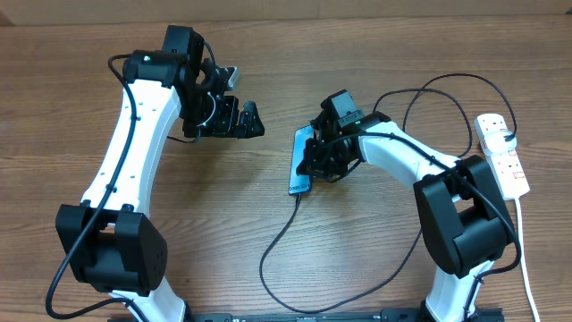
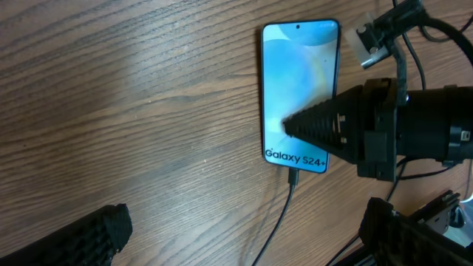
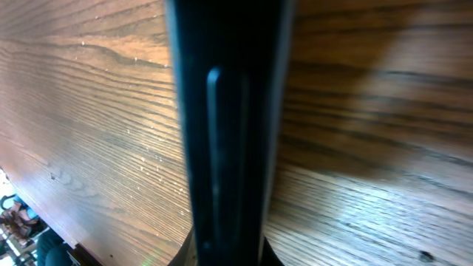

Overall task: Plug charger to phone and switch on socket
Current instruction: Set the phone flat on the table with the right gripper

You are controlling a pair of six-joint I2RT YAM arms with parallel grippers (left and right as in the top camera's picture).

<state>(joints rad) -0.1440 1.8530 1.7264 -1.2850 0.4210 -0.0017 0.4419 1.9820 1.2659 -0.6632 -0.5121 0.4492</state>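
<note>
The phone (image 1: 300,163) lies mid-table, its blue screen with "Galaxy S24+" text clear in the left wrist view (image 2: 299,66). The charger (image 1: 273,246), a thin black cable, meets the phone's lower end (image 2: 293,177) with its plug tip, loops toward the table front and runs back up to the socket (image 1: 508,164) at the right. My right gripper (image 1: 318,157) is shut on the phone's long edge, one black finger (image 2: 314,127) lying over the screen. In the right wrist view the phone's dark side edge (image 3: 229,111) fills the space between the jaws (image 3: 225,255). My left gripper (image 1: 239,119) is open and empty, hovering left of the phone.
The socket's white cord (image 1: 527,268) runs down the right edge of the table. A black plug (image 1: 507,136) sits in the socket's far end. More black cable arcs behind the right arm (image 1: 447,82). Bare wood lies between the two arms.
</note>
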